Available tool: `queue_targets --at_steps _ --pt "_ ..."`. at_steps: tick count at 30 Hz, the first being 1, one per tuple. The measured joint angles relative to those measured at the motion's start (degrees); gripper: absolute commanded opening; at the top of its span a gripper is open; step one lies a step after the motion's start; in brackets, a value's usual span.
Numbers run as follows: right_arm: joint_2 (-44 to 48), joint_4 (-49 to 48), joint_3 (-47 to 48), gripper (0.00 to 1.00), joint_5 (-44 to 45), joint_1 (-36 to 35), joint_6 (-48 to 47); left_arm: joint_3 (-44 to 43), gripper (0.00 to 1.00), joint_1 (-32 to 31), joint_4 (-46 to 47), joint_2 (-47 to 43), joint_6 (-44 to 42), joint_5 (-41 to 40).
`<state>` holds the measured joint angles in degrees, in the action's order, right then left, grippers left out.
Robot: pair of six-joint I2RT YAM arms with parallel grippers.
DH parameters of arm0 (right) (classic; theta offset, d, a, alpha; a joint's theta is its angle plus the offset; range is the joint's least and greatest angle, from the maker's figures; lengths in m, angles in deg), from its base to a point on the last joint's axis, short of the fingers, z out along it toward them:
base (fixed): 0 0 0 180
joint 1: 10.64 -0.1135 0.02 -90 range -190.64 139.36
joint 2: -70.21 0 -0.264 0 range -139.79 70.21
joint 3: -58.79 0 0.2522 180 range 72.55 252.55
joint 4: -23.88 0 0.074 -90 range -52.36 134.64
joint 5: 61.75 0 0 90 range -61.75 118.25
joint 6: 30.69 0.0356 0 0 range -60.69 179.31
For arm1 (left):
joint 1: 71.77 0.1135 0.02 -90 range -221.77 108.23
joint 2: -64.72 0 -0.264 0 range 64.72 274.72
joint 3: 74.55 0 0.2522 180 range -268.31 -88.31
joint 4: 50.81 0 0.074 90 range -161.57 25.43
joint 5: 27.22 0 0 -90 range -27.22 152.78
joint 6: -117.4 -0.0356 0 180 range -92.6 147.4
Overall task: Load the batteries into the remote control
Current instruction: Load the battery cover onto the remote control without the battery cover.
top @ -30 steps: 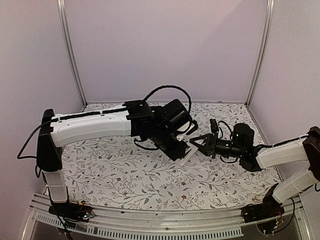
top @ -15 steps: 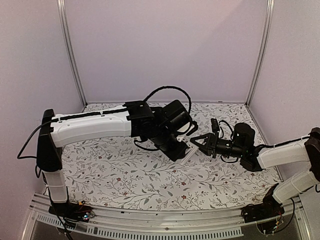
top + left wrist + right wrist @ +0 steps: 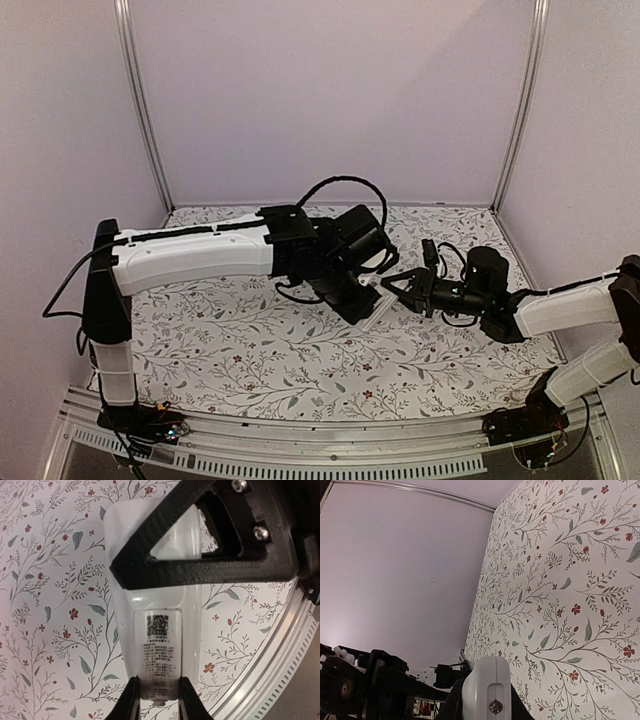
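Note:
The white remote control [image 3: 375,308] hangs above the middle of the floral table, held from both ends. My left gripper [image 3: 352,300] is shut on its near end. In the left wrist view the remote control [image 3: 160,630] shows its back with a printed label, pinched at the bottom by my left gripper [image 3: 159,702]. My right gripper [image 3: 397,285] is shut on the other end, and one of its black fingers [image 3: 200,570] crosses the remote. The right wrist view has the remote control's rounded end [image 3: 487,687] between the tips of the right gripper [image 3: 486,707]. The batteries are out of view.
A floral cloth [image 3: 250,340] covers the table, with lilac walls behind and metal posts [image 3: 140,100] at the back corners. A black cable [image 3: 340,182] loops above the left wrist. A metal rail [image 3: 270,665] runs along the table's edge.
The left arm has shifted a little to the right, while the remote control stays held in the right gripper. Both grips stay as they were.

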<state>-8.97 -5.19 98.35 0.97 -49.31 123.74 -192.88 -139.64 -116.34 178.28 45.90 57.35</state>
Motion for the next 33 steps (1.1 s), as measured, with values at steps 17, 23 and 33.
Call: queue_targets --at_steps 17,23,33 --pt "0.0 0.0 -0.17 0.0 0.48 0.0 0.33 -1.49 0.26 0.07 -1.11 1.27 0.39 0.11" --pt "-0.02 -1.33 -0.52 0.0 0.22 0.17 1.79 -1.46 0.29 0.07 -0.87 1.27 0.59 0.37" --pt "-0.02 -2.08 -1.03 0.0 -0.37 0.46 2.6 -1.44 0.46 0.07 -0.92 1.27 0.39 -0.17"
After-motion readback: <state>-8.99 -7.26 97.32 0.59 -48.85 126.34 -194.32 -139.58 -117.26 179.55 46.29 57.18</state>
